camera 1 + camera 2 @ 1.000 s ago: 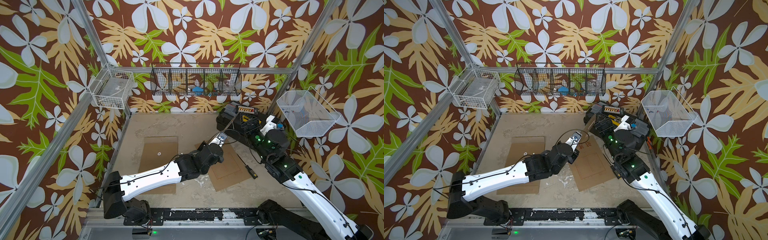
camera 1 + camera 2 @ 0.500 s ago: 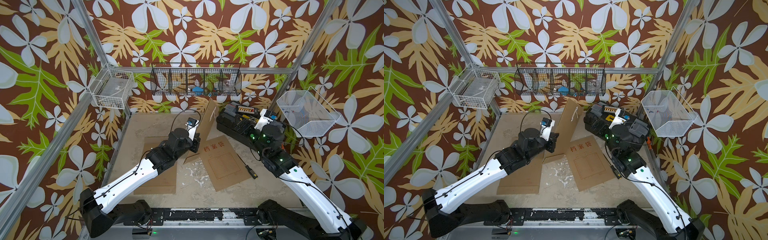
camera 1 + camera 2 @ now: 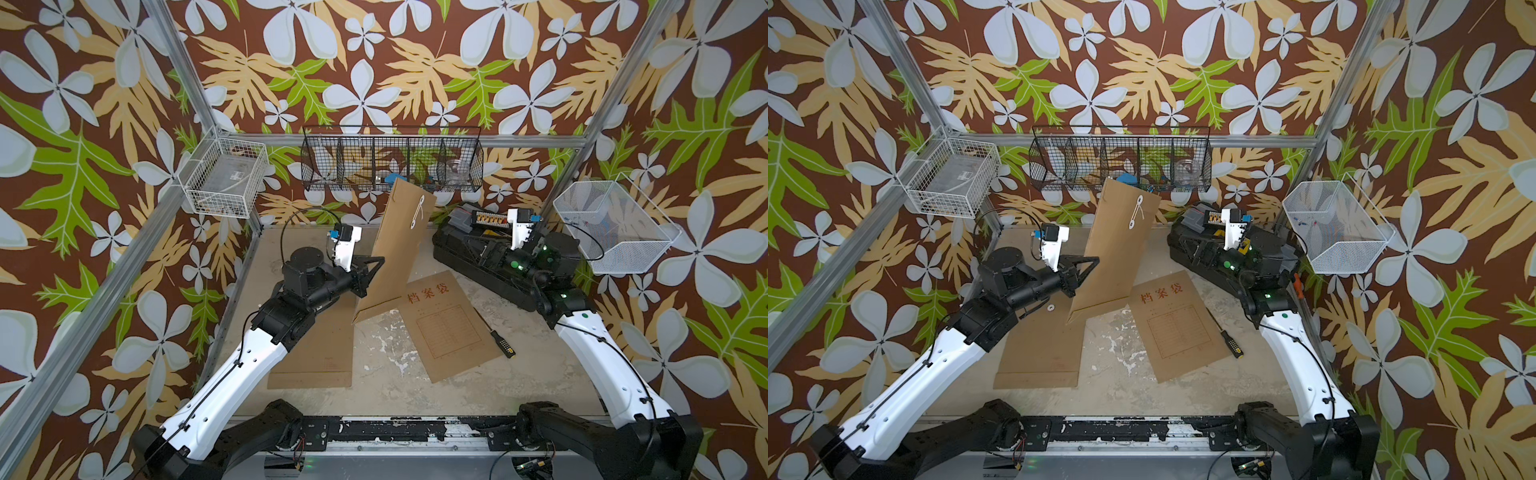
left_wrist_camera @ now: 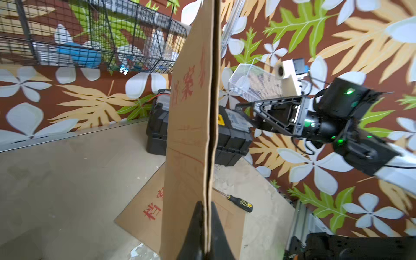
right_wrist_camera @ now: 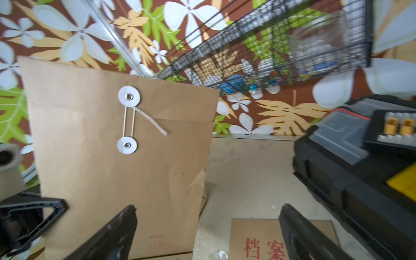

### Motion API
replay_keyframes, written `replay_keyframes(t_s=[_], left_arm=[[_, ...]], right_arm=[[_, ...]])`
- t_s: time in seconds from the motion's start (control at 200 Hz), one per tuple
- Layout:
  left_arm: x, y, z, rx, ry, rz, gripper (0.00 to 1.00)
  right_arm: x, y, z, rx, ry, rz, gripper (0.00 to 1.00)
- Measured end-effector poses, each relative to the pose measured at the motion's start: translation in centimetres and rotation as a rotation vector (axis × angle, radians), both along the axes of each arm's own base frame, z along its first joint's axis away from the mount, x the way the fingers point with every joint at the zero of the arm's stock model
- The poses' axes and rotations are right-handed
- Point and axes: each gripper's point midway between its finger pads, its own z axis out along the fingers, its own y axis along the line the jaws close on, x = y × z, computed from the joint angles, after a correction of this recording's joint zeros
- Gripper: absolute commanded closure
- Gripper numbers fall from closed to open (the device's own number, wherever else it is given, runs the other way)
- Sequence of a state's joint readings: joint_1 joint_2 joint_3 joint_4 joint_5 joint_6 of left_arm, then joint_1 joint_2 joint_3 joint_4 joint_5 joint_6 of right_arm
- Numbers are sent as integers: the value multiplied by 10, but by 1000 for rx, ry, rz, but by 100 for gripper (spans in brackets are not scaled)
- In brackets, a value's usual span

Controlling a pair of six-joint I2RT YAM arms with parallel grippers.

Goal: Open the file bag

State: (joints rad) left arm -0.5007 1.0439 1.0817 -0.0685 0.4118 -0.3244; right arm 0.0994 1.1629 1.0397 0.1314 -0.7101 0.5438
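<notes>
"File bag (image 3: 399, 245), where do we have it?"
"We hold it up on its end, just beside the black toolbox (image 3: 469, 266), on our left arm's side. It leans a little."
"What about our left claw (image 4: 205, 206)?"
"It is pinched tight on the bag's edge."
"And our right claw (image 5: 208, 209)?"
"Its fingers are wide apart, with nothing in them. It faces the string (image 5: 128, 121) between two white buttons."
"What else is near the toolbox?"
"We see a flat bag (image 3: 446, 328) with red words and a screwdriver (image 3: 496, 338) just beside it."
</notes>
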Motion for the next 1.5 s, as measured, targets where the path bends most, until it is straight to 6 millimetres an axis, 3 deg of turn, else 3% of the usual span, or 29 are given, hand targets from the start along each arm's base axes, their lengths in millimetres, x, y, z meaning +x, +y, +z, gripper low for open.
replay_keyframes(t_s=[0.165,0.395,0.586,0.731,0.871,1.091,1.216,1.341,1.502], left_arm=[[-16,-2,24,-93,-19,-118,100],[-52,-8,63,-164,-104,-287,100],[-67,-9,75,-183,-124,-352,100],[-72,-6,79,-179,-147,-351,100],[-68,-5,76,-175,-139,-327,100],[-56,1,69,-168,-127,-260,100],[-52,3,68,-168,-123,-234,100],[-48,5,65,-158,-110,-207,100],[-48,4,66,-146,-112,-217,52]], right_arm=[[-14,16,17,35,-64,137,0],[-31,26,39,83,-132,246,0],[-50,35,58,170,-170,373,4],[-72,36,86,200,-260,439,23],[-87,36,104,221,-318,470,33],[-95,35,109,248,-333,487,55],[-96,34,108,261,-323,486,73],[-97,34,109,262,-328,486,98],[-99,35,108,252,-329,497,100]])
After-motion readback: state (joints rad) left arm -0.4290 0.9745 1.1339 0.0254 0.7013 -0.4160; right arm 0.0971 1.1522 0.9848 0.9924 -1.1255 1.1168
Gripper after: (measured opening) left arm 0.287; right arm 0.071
